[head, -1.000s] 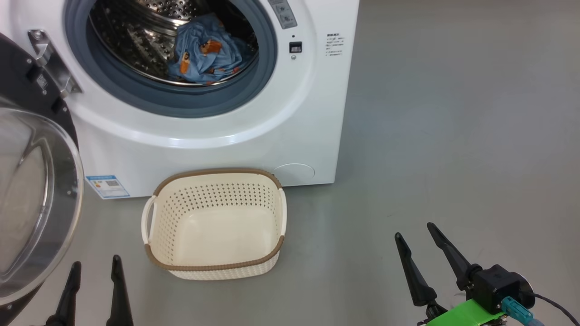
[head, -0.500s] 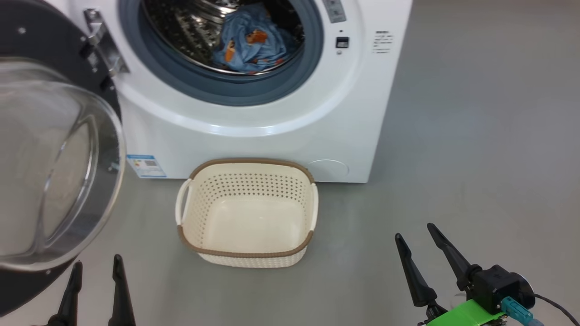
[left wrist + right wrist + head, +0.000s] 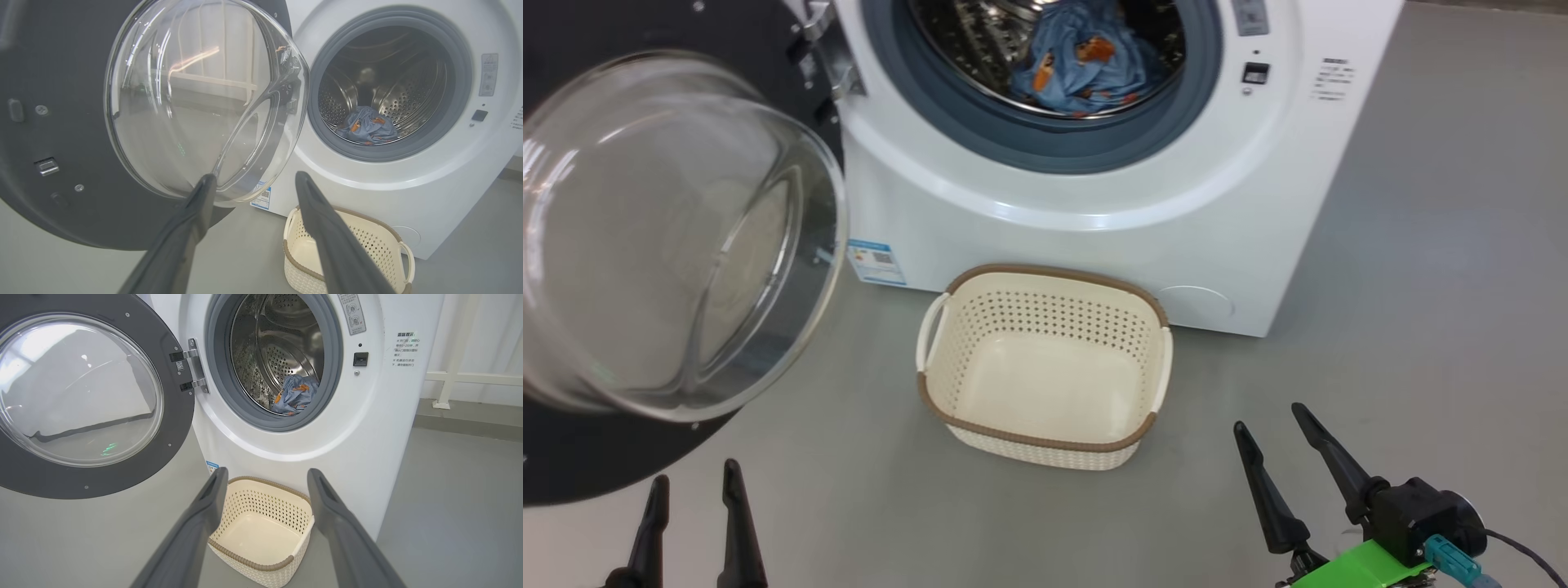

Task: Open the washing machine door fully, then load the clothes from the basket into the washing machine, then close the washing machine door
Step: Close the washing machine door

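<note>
The washer point(image 3: 1094, 204) stands at 12 o'clock in the head view, on a grey floor point(image 3: 1421, 327). Its door point(image 3: 572, 457) hangs wide open at 9 o'clock on a metal hinge point(image 3: 829, 49). The door's glass bowl point(image 3: 670, 229) bulges out toward the robot. The blue clothes point(image 3: 1086, 65) with orange figures lie inside the drum. The basket point(image 3: 1045, 273) sits on the floor just in front of the washer, at 6 o'clock from the drum hole, and its bare bottom shows. A small blue sticker point(image 3: 876, 261) is low on the washer, at 10 o'clock from the basket. In the right wrist view a white rail point(image 3: 470, 377) runs at 3 o'clock, behind the washer.

The open door fills the space ahead of the left gripper point(image 3: 695, 471), which is at 7 o'clock. The right gripper point(image 3: 1267, 416) is at 5 o'clock, with only floor ahead of it. Both have their fingers spread wide apart. They hold nothing and touch nothing.

Since a second ago the head camera has turned. So the washer and basket now show more toward 3 o'clock, and more of the door shows. The grippers' fingers are as wide as before.
</note>
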Tool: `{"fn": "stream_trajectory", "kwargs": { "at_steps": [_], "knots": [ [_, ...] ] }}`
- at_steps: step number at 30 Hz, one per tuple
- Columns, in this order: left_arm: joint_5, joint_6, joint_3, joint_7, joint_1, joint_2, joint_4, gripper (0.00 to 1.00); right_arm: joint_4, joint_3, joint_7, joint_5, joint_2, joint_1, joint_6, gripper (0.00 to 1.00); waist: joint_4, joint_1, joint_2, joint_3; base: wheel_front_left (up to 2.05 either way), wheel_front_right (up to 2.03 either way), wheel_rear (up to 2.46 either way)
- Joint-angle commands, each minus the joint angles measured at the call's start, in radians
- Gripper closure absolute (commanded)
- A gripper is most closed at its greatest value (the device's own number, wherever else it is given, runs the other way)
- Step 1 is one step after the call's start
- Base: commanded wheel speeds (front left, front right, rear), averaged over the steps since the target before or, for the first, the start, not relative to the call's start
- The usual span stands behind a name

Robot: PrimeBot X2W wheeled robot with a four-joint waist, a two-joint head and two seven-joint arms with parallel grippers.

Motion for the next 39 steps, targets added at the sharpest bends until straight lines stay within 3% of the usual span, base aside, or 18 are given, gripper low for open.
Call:
{"fn": "stream_trajectory", "kwargs": {
  "at_steps": [1,19,39],
  "knots": [
    [-0.007,0.012,0.029,-0.006,-0.034,0.006,-0.024,0.00,-0.021,0.028,-0.012,-0.018,-0.010,-0.037,0.002,0.00,0.043,0.0000,0.0000,0.009,0.00,0.00,0.00],
    [-0.041,0.049,0.014,-0.006,-0.029,0.006,-0.023,0.00,-0.012,0.037,-0.011,-0.016,-0.019,-0.046,0.002,0.00,0.190,0.0000,0.0000,-0.007,0.00,0.00,0.00],
    [-0.066,0.078,0.038,-0.006,-0.006,0.006,-0.034,0.00,-0.010,0.054,-0.005,-0.017,-0.020,-0.054,0.002,0.00,0.259,0.0000,0.0000,-0.010,0.00,0.00,0.00]
  ]
}}
